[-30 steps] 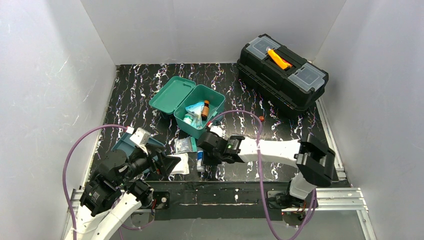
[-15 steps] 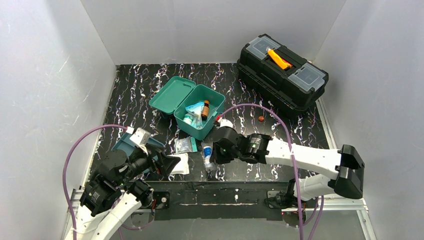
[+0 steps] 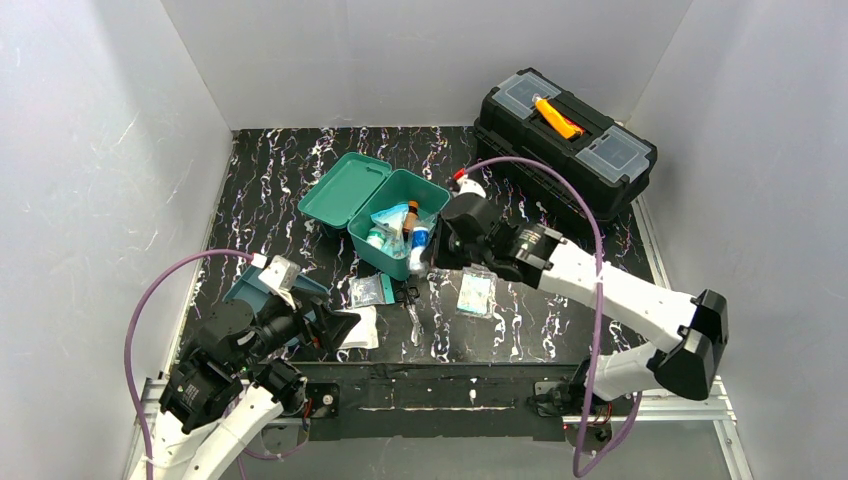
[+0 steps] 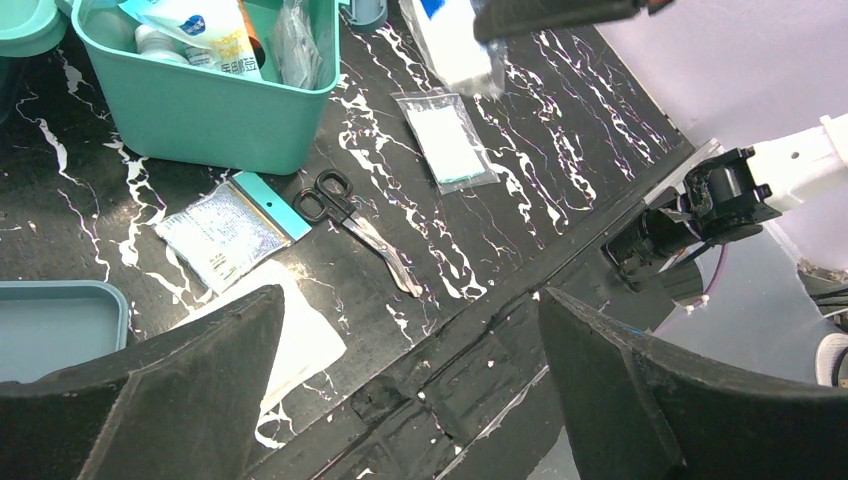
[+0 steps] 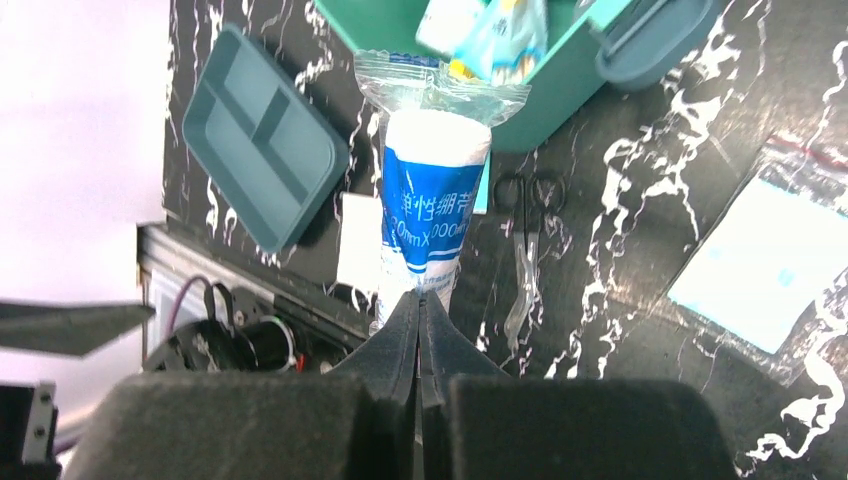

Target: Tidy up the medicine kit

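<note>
- Clear film round a white roll (image 5: 430,200), blue print on it; right hand (image 5: 418,300) pressed together on the film's tail, not on the roll's body.
- Where does it hang?
- At the rim of the teal box (image 3: 385,255), on the right arm's side, lid (image 3: 343,188) open; the roll's far end points toward the opening; whether it touches the rim, cannot tell.
- How will it handle?
- Judged light and soft; wound cloth gives under a squeeze, nothing to break; the film looks slick and crinkly, so a pinch on the tail alone may let it swing or slip. A surer hold would be across the roll's middle; for a short drop into the box the tail grip should serve.
- Room inside?
- Crowded; a brown bottle (image 3: 410,218) and a pouch (image 4: 205,30) stand in there; the roll may perch on top unless laid flat along a wall.
- Left hand?
- Left hand (image 4: 410,400) spread wide, nothing in it, held high over the near edge of the table (image 4: 60,200); tray (image 4: 55,325), scissors (image 4: 355,215), silver packet (image 4: 225,235) and gauze packet (image 4: 447,140) lie out on the table.
</note>
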Action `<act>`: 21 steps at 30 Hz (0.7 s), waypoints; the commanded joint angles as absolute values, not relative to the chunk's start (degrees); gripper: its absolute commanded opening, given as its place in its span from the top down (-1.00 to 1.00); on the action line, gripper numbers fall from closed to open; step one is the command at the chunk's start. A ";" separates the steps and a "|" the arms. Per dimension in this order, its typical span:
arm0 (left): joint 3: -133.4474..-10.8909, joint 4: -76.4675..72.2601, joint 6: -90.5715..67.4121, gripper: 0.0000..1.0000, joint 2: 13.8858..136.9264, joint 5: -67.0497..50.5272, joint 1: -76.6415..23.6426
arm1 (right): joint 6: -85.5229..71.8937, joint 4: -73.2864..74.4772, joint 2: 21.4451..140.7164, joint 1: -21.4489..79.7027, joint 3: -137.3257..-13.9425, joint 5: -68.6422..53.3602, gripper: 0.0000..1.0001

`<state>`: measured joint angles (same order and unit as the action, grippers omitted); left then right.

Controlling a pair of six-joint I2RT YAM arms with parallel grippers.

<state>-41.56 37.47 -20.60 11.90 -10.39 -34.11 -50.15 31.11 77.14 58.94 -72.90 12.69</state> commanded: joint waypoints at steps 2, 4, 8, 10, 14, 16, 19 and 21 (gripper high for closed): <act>-41.52 37.71 -20.66 -0.97 11.31 -9.75 -34.19 | -52.43 27.66 80.95 54.46 -77.26 13.66 0.97; -41.56 37.73 -20.67 -0.97 11.15 -9.69 -34.19 | -54.14 25.85 82.36 53.18 -77.44 13.92 0.97; -41.56 37.71 -20.70 -0.96 10.81 -9.52 -34.19 | -57.06 25.48 86.91 51.27 -80.03 14.88 0.97; -41.56 37.73 -20.67 -0.96 10.57 -9.43 -34.19 | -58.06 24.91 89.08 50.68 -81.27 15.01 0.97; -41.52 37.75 -20.68 -0.96 10.12 -9.32 -34.19 | -60.30 24.35 92.93 49.28 -83.52 16.29 0.97; -41.57 37.82 -20.68 -0.97 9.94 -9.35 -34.19 | -61.57 23.72 94.41 48.41 -83.98 16.28 0.97; -41.57 37.74 -20.65 -0.96 9.69 -9.32 -34.19 | -62.86 23.73 96.91 47.37 -85.32 15.98 0.97; -41.57 37.79 -20.67 -0.97 9.51 -9.33 -34.18 | -63.45 24.45 98.60 46.98 -86.31 16.03 0.97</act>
